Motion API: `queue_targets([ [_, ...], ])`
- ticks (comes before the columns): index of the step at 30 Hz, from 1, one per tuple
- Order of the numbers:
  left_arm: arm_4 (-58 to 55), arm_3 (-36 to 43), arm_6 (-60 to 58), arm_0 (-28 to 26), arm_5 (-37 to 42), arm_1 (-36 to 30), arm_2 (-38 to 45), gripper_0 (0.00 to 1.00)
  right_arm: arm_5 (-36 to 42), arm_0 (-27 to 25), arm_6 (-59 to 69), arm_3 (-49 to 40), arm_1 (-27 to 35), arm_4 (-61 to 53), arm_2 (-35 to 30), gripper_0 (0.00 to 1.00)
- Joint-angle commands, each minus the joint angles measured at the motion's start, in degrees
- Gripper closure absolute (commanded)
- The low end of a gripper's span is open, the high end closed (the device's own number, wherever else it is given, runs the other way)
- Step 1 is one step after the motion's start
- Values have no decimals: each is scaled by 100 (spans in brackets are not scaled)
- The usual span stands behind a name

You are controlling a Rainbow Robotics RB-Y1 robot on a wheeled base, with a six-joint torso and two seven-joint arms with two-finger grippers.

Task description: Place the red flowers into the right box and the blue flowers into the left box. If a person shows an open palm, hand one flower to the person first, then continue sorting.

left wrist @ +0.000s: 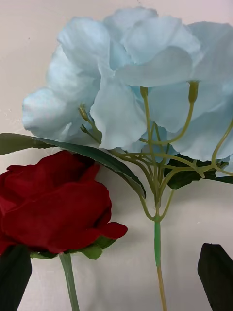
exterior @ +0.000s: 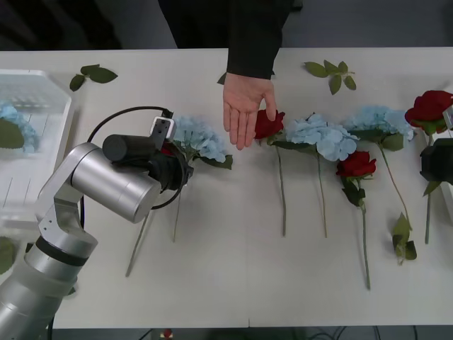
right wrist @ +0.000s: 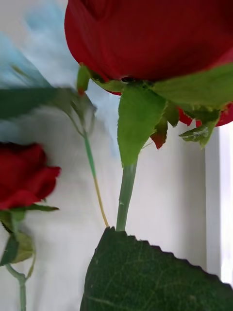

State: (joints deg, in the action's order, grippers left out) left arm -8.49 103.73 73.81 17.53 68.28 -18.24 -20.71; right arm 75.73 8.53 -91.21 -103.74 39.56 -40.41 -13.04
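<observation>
Nearest the camera, lower left of the front view, the big silver left arm is seen, with the left gripper [exterior: 172, 166] stretched over a red rose [left wrist: 56, 209] and a blue hydrangea [exterior: 199, 137] lying side by side on the counter [exterior: 233, 283]. Its fingers are open.

Next biggest, the left box [exterior: 37, 113] sits at the left edge with one blue head already inside. Only an edge of the right box can be made out.

At top centre an open palm [exterior: 244, 106] is held out by a person in a dark sleeve, just beside another rose [exterior: 268, 123]. Two more hydrangeas [exterior: 322, 136] and a rose [exterior: 356, 165] are laid out to the right.

At the right edge the right gripper [exterior: 435, 161] is moving the last rose [exterior: 429, 108]; its fingers are shut on the stem.

So the handover step is probably up: one flower should be passed to the palm before sorting is resumed.
</observation>
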Motion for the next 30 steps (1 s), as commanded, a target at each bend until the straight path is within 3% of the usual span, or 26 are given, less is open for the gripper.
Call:
queue_targets([
  [1,5,121,152,31,-42,-21,93,0,-137,44,-643,-753,-106,-388,-278,100],
  [9,-3,121,152,31,-42,-30,93,0,-1579,88,-1830,-1412,-563,-1232,-348,100],
  [19,-21,129,152,31,-42,-30,93,0,-4171,527,-3069,-1421,-801,-2146,856,100],
  [25,-30,129,152,31,-42,-30,93,0,-5059,835,-3060,-1412,-801,-2322,1550,100],
  [30,-30,129,152,31,-42,-30,93,0,-5173,931,-3078,-1368,-801,-2313,1630,100],
])
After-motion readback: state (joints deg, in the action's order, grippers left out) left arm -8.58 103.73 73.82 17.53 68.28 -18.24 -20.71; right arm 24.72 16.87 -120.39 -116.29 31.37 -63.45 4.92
